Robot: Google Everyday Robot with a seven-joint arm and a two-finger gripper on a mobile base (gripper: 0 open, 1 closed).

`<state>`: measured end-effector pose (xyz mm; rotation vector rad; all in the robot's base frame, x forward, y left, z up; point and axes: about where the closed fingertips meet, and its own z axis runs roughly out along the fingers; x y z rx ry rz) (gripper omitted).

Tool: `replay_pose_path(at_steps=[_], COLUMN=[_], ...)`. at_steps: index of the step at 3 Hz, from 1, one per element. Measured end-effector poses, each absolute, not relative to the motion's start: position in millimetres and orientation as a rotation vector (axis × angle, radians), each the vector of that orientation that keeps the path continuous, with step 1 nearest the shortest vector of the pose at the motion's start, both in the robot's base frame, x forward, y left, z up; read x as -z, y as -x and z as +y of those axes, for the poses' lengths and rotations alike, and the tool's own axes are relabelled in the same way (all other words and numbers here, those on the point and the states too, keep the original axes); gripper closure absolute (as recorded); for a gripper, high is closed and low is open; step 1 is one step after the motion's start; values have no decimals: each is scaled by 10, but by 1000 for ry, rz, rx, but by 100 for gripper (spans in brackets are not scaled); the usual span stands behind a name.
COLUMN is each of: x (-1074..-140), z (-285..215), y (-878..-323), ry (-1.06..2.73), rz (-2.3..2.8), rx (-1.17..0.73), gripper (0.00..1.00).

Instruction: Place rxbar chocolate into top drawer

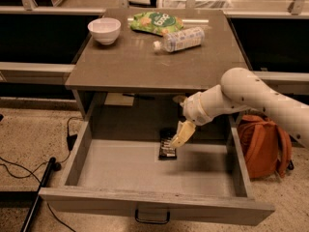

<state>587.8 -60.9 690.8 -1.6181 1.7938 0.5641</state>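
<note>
The rxbar chocolate [167,149] is a small black bar lying flat on the pale floor of the top drawer [145,207], near the back at the middle. The drawer is pulled fully out, with its dark handle at the front. My gripper [179,136] hangs inside the drawer just above and to the right of the bar, with its yellowish fingertips [176,141] at the bar's upper right corner. It looks open, with the bar out of its hold. The white arm reaches in from the right.
On the tabletop [140,66] stand a white bowl [104,30], a green chip bag [155,22] and a clear plastic bottle [179,38] on its side. An orange backpack [266,145] sits on the floor to the right. Black cables [29,173] lie at the left.
</note>
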Motion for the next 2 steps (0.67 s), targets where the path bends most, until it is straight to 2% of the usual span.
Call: replay_pose_path(at_steps=[2], x=[-6912], z=[-580], y=[-5887], ry=[1656], rz=[1763], rx=[-537], gripper=[0])
